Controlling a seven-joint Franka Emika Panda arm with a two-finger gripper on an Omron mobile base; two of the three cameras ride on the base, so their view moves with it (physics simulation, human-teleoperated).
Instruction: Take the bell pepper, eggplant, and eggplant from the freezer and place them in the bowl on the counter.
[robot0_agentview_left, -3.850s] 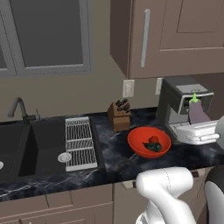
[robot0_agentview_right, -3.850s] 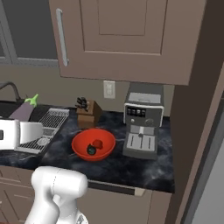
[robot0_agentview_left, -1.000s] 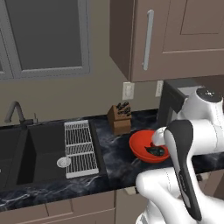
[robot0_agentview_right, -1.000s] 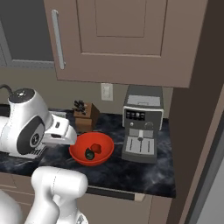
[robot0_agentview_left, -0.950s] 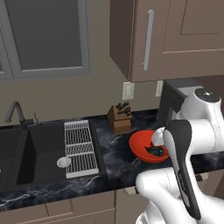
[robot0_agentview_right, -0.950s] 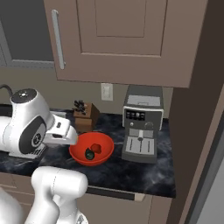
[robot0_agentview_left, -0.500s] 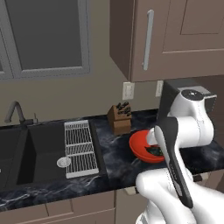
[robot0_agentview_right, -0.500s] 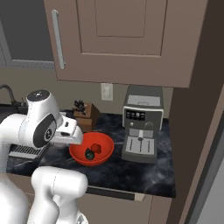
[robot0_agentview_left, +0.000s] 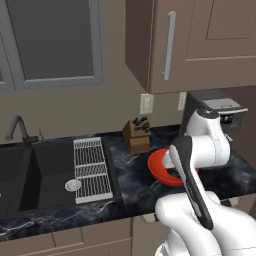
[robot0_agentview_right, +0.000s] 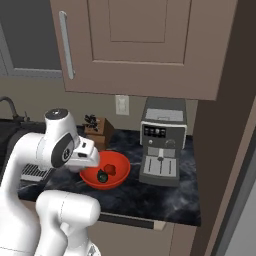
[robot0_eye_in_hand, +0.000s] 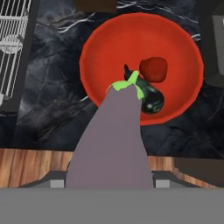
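A pale purple eggplant (robot0_eye_in_hand: 116, 140) with a green cap rises from the bottom of the hand view, and my gripper (robot0_agentview_right: 94, 159) is shut on it. Its fingers show on either side of the eggplant. The cap end hangs over the near part of the red-orange bowl (robot0_eye_in_hand: 105, 52), above its contents. Inside the bowl lie a red bell pepper (robot0_eye_in_hand: 154, 69) and a dark glossy eggplant (robot0_eye_in_hand: 148, 96), touching each other. The bowl (robot0_agentview_right: 117, 181) stands on the black counter (robot0_agentview_right: 150, 195), left of the coffee machine. My arm covers part of the bowl (robot0_agentview_left: 156, 171) in the left base view. The freezer is out of view.
A coffee machine (robot0_agentview_right: 162, 145) stands right of the bowl. A knife block (robot0_agentview_left: 136, 136) sits behind the bowl by the wall. A white drying rack (robot0_agentview_left: 92, 162) and a dark sink (robot0_agentview_left: 30, 170) lie to the left. Taupe wall cabinets (robot0_agentview_right: 145, 45) hang overhead.
My arm has swung in over the counter, bringing the hand and the pale eggplant from beside the bowl to above its near part. The bowl and its contents have not moved.
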